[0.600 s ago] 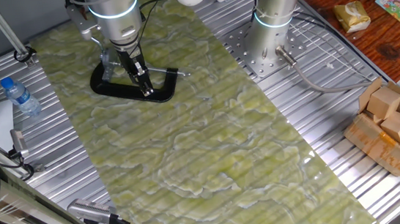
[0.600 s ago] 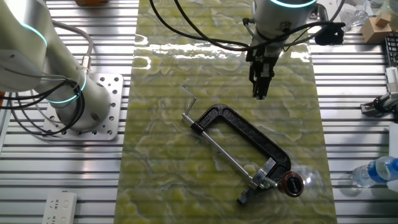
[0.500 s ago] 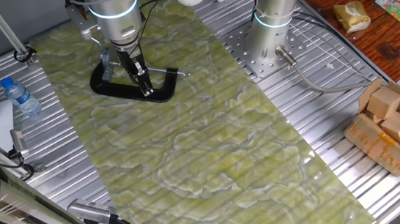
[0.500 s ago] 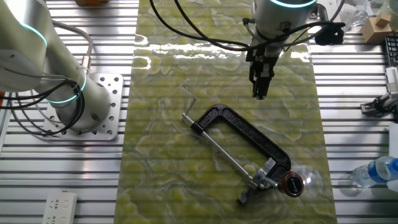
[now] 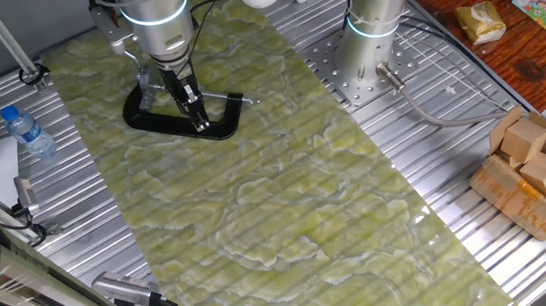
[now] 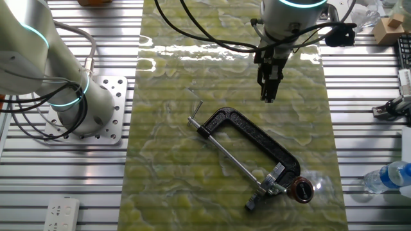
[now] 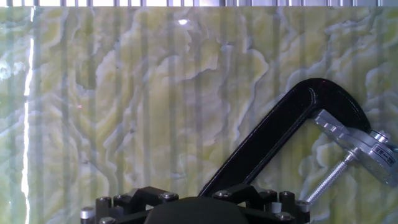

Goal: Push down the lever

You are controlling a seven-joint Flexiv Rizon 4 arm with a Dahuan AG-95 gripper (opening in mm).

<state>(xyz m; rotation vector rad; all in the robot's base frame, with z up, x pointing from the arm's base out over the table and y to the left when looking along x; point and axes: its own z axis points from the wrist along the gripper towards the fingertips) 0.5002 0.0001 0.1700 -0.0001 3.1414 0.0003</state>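
Observation:
A black C-clamp [image 6: 257,138] lies flat on the green marbled mat [image 6: 192,186]. Its long screw rod [image 6: 228,157] runs to a small silver block [image 6: 275,178] at the near right end. The lever [image 6: 266,187] is a short silver pin at the rod's other end, too small to see well. My gripper [image 6: 268,96] hangs above the mat just beyond the clamp's curved back, fingers together and empty. In one fixed view the gripper [image 5: 196,120] stands in front of the clamp [image 5: 164,120]. The hand view shows the clamp frame [image 7: 273,134] and silver block [image 7: 364,144], not my fingertips.
A second arm's base [image 6: 70,96] stands left of the mat. A water bottle [image 6: 388,176] lies at the right edge. A round brown knob [image 6: 302,190] sits beside the silver block. A cardboard box of wooden blocks [image 5: 541,172] stands off the mat.

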